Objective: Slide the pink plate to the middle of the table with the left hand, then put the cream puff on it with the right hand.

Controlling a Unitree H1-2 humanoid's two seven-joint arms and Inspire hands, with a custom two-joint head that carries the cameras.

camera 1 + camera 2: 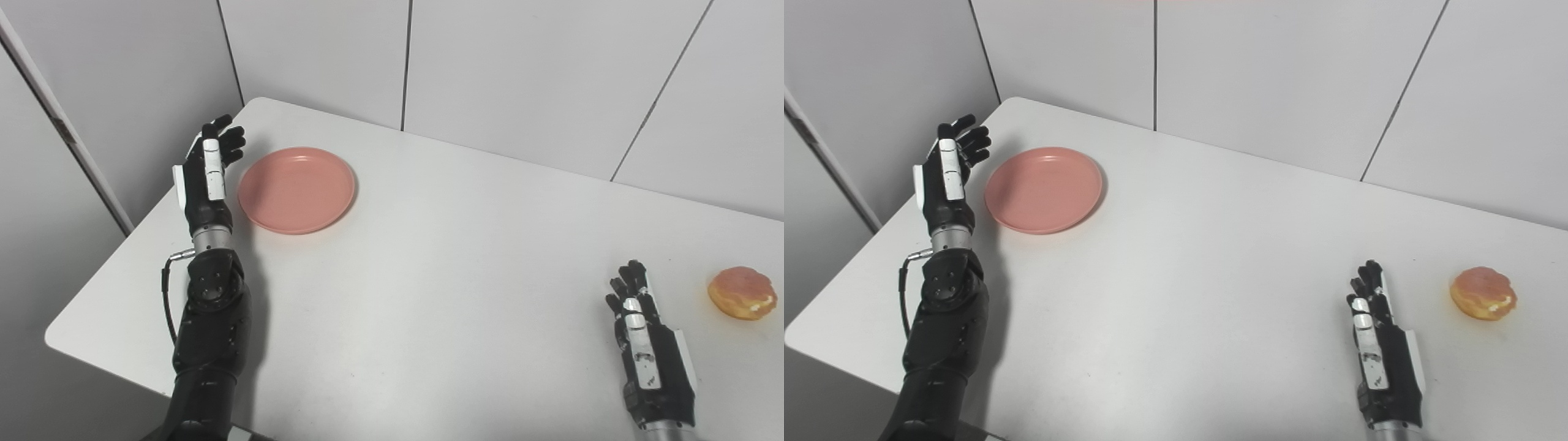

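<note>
Pink plate [296, 189] at the table's [429, 294] far-left corner, left hand [208, 174] just beside its left rim, fingers spread, empty, cream puff [742, 292] far right, right hand [646, 343] near it, open, holding nothing

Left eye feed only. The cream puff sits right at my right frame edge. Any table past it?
Observer: Yes. In the right eye view the white table carries on past the cream puff to the frame edge.
Operator: The left hand looks close to the plate rim. Touching?
Observer: It looks apart. The right eye view shows a thin shadowed strip of table between the left hand and the pink plate, and the hand holds nothing.
</note>
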